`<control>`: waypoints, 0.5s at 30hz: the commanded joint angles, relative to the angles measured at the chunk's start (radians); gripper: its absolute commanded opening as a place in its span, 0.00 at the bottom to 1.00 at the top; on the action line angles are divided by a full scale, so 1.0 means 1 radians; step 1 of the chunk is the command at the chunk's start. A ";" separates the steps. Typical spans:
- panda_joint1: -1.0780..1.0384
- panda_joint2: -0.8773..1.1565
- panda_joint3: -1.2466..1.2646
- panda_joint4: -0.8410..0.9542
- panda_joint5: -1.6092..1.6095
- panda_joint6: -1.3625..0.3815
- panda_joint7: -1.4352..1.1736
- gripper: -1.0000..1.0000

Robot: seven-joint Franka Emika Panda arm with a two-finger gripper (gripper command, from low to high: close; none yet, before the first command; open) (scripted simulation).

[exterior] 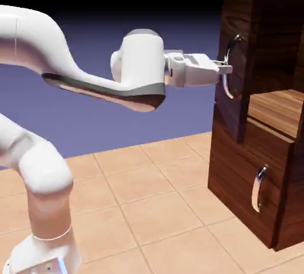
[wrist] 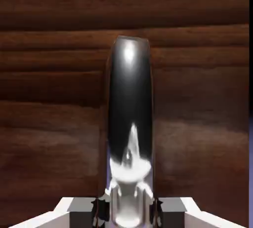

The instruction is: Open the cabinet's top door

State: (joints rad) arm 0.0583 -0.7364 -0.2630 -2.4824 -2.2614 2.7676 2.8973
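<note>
Toward the upper right of the exterior view, one top door (exterior: 236, 59) of one cabinet (exterior: 291, 172) is seen swung out, with the lighter wood of an inner surface (exterior: 276, 110) exposed beside its lower edge. Two curved handles are counted: the upper one (exterior: 228, 74) on the top door, the lower one (exterior: 258, 190) on one bottom panel (exterior: 237, 160) at the lower right. One arm (exterior: 89, 71) is stretched from the left edge, and the upper handle is gripped by its gripper (exterior: 225, 69). Open room is left between the arm and the tiled floor (exterior: 142, 207).

Across the hand view, dark wood is spread nearly to the right edge, where a thin strip of backdrop (wrist: 251, 158) is shown. One handle is seen, held at bottom centre between two fingertips (wrist: 83, 212). The door's front face is shown close up here; the lower handle is shown only in the exterior view.
</note>
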 commanded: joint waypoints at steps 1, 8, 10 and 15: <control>-0.036 -0.006 0.035 -0.010 0.023 0.000 0.000 0.00; -0.290 -0.066 0.267 -0.062 0.179 0.037 -0.001 0.00; -0.362 -0.088 0.330 -0.073 0.223 0.057 -0.002 0.00; -0.543 -0.152 0.473 -0.093 0.329 0.129 -0.002 0.00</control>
State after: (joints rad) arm -0.4852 -0.8889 0.2097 -2.5752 -1.9331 2.8971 2.8948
